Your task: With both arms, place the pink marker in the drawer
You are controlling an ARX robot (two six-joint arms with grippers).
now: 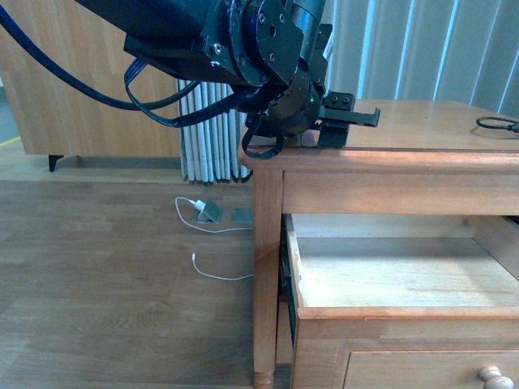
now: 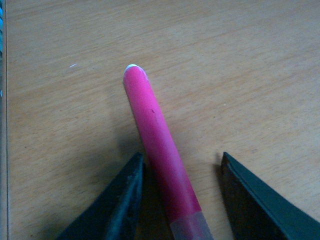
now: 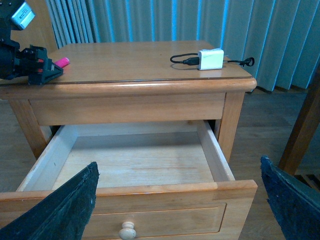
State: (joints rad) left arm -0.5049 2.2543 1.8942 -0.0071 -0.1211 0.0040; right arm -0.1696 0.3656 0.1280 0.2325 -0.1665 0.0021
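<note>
The pink marker point(image 2: 157, 150) lies flat on the nightstand top, between the two open fingers of my left gripper point(image 2: 180, 200), which do not clamp it. In the right wrist view its pink end point(image 3: 62, 62) shows beside the left gripper point(image 3: 42, 70). In the front view the left arm point(image 1: 268, 49) hangs over the top's left corner with its gripper point(image 1: 349, 113) low over the surface; the marker is hidden there. The drawer point(image 3: 135, 165) stands pulled open and empty, knob point(image 3: 127, 230) in front. My right gripper point(image 3: 180, 200) is open, in front of the drawer front.
A white charger with a black cable point(image 3: 210, 59) lies on the nightstand top at the far right; the cable end shows in the front view point(image 1: 496, 124). White cables and adapters point(image 1: 209, 212) lie on the wooden floor. Curtains hang behind. A wooden leg point(image 3: 302, 130) stands to the right.
</note>
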